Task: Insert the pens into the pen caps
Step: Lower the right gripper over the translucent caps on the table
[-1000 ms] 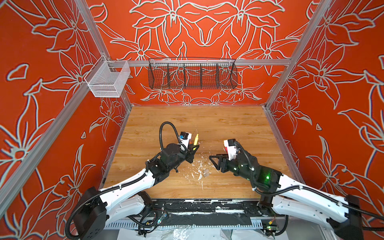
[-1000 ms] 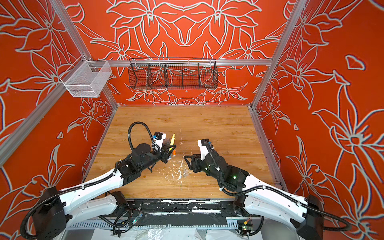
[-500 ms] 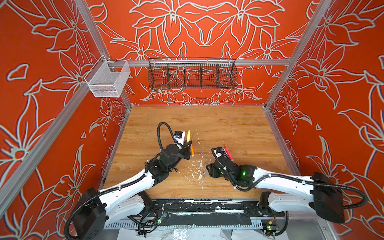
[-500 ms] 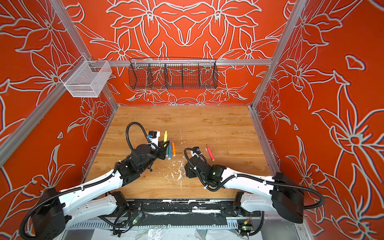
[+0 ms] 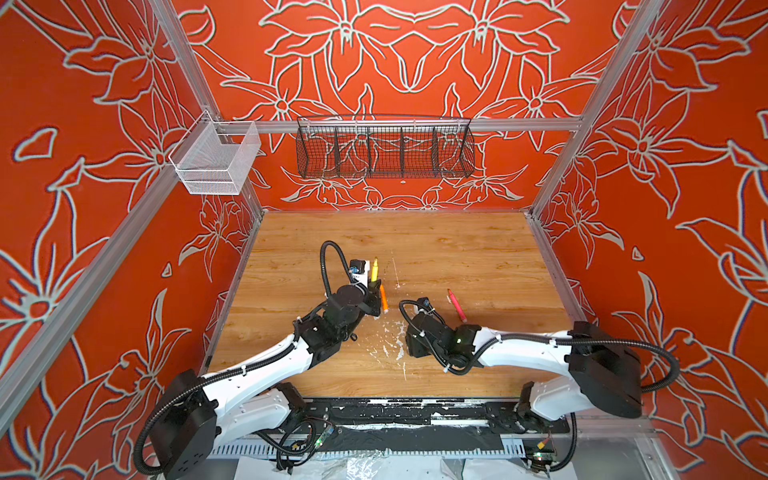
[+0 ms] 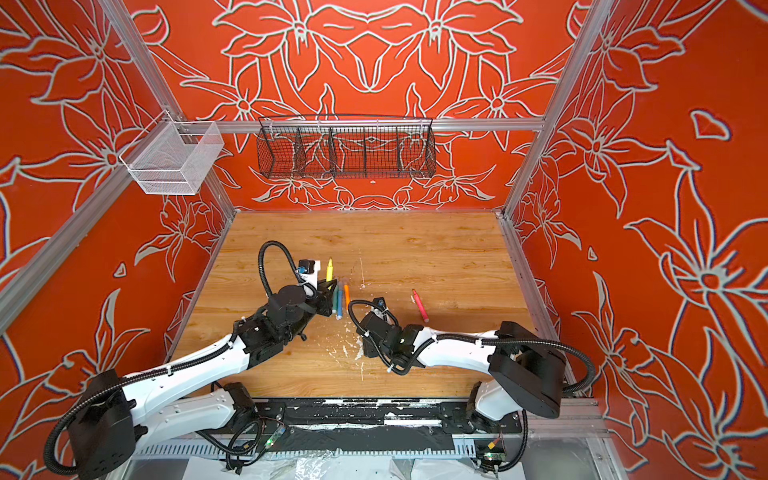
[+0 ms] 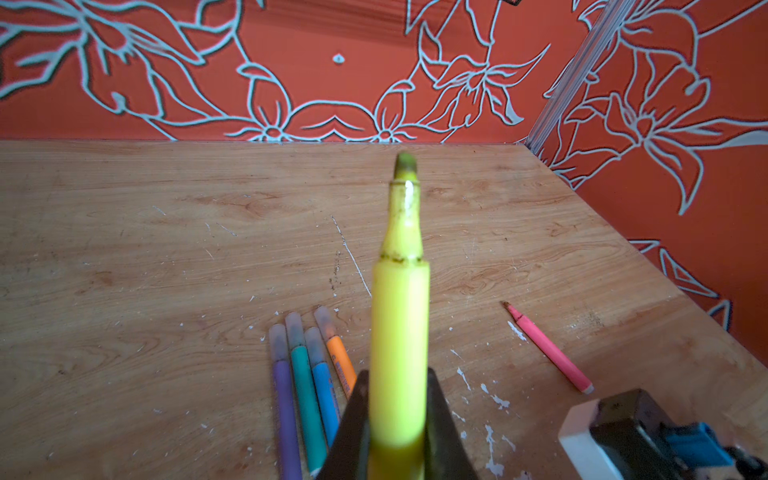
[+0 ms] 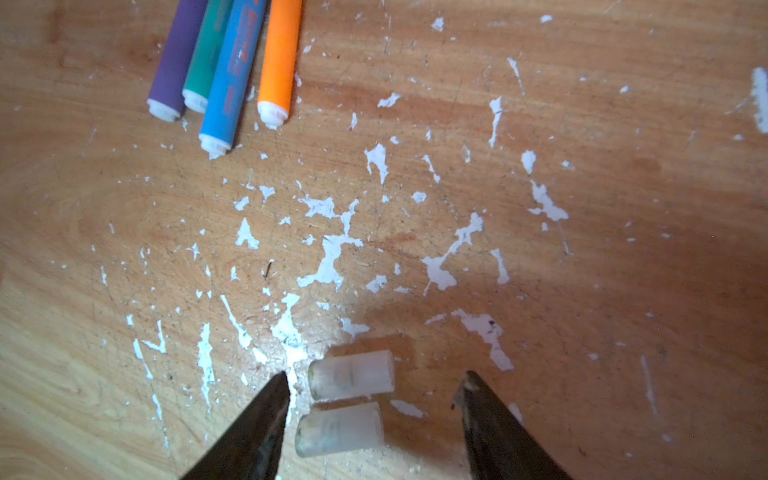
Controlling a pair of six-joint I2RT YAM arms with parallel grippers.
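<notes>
- The left fingers [image 7: 440,424] are clamped on the lower barrel of the yellow pen [image 7: 399,332]. The pen sticks out past their tips, bare nib pointing away, clear above the worktop [image 7: 124,249].
- The right fingers [image 8: 257,424] are spread wide and hold nothing. They hang low over the worktop, and two loose pen caps [image 8: 351,374] lie between their tips, side by side and almost touching.
- The step in hand looks like picking up one cap for the yellow pen. To do it well, the right fingers should probably settle on a single cap, so its neighbour is not pinched or dragged along.
- The caps lie crosswise between the tips, so closing as they stand would likely squeeze a cap end to end. Turning the wrist to grip across its sides would probably leave the open mouth free for the nib.
- The caps are clear and look smooth, so a gentle, centred squeeze seems wise.
- Pens, counted: six.
  - One is the yellow pen, held.
  - A purple pen [image 7: 286,415], green pen [image 7: 305,386], blue pen [image 7: 324,390] and orange pen [image 7: 340,361] lie in a tight row just beside the left fingers, each already capped.
  - A pink pen [image 7: 548,351] lies alone and uncapped, well apart from both pairs of fingers.
- Caps, counted: two loose, four fitted.
</notes>
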